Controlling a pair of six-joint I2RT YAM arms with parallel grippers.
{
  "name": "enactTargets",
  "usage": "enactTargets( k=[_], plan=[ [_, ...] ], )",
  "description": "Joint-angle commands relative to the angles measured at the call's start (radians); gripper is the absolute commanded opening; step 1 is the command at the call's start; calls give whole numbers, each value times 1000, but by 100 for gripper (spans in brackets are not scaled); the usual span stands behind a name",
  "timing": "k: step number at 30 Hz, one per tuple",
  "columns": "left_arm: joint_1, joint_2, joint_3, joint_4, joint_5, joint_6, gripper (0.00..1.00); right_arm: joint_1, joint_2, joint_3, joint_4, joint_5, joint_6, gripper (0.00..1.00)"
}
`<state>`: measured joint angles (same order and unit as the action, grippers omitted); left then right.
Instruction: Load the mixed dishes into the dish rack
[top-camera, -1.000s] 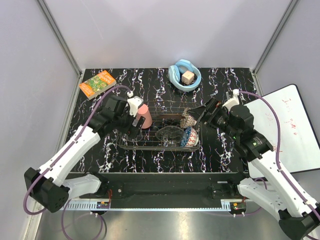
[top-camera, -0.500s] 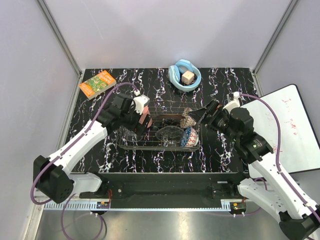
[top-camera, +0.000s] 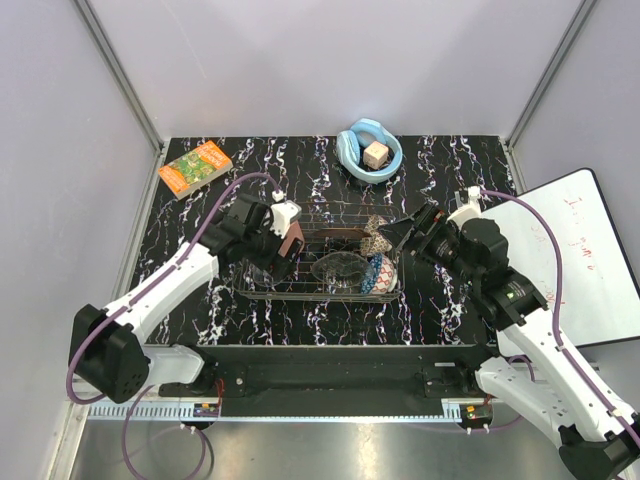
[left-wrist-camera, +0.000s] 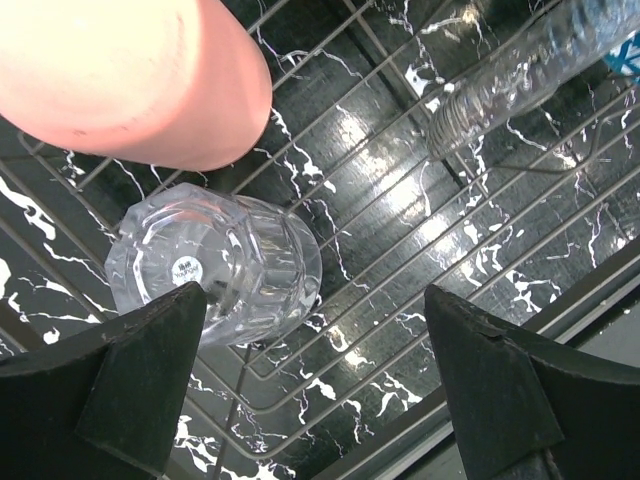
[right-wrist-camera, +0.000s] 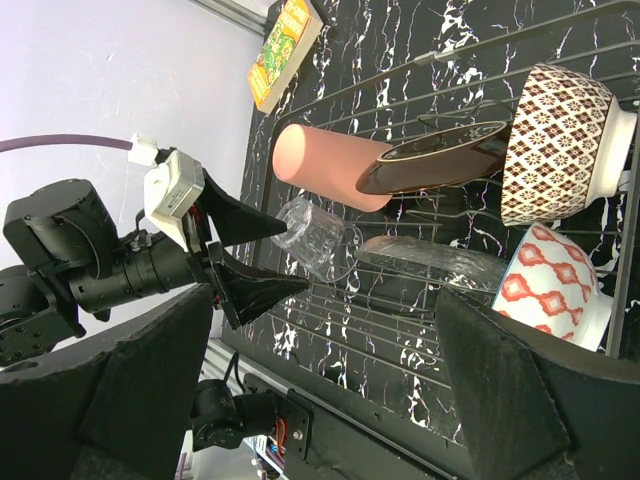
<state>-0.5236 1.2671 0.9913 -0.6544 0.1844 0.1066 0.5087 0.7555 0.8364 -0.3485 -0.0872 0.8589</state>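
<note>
Dish rack (top-camera: 300, 295) holds plastic cup (right-wrist-camera: 325, 165) behind glass cup (right-wrist-camera: 318, 238) — glass bowl (right-wrist-camera: 430, 262) rightward.

Item count, top and wrist views.

Cups: 2. One pink plastic cup (right-wrist-camera: 325, 155), one clear glass cup (left-wrist-camera: 215, 265).

Bowls: 3. One clear glass bowl (right-wrist-camera: 440, 265), one small blue patterned bowl (right-wrist-camera: 548, 285) with red-and-white diamonds, one brown-and-white patterned bowl (right-wrist-camera: 560, 140).

Plates: 1. A dark plate (right-wrist-camera: 440, 165).

Dish rack (top-camera: 310, 285): 1, wire grid.

Dishes inside the rack: 6 (both cups, three bowls, the plate). Dishes on the table outside it: 0.

Tan cube (top-camera: 376, 154): 1.

Book (top-camera: 195, 167): 1, orange and green cover.

Whiteboard (top-camera: 570, 250): 1.

Robot arms: 2, left arm (top-camera: 160, 290) and right arm (top-camera: 530, 310), one pair of jaws each.
</note>
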Motion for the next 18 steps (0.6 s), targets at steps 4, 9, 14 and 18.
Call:
enactTargets(
  k=[4,9,14,18],
  plan=[
    [4,-25,-14,3,55,22,93,2,-16,6,-7,29,-18,100],
    [4,-52,-28,-22,72,28,92,1,-16,7,-10,33,-17,100],
    [4,-93,3,-50,56,22,92,1,-7,7,-12,30,-17,100],
    [4,-149,102,-88,-14,-4,99,1,8,15,-27,35,-44,100]
  ],
)
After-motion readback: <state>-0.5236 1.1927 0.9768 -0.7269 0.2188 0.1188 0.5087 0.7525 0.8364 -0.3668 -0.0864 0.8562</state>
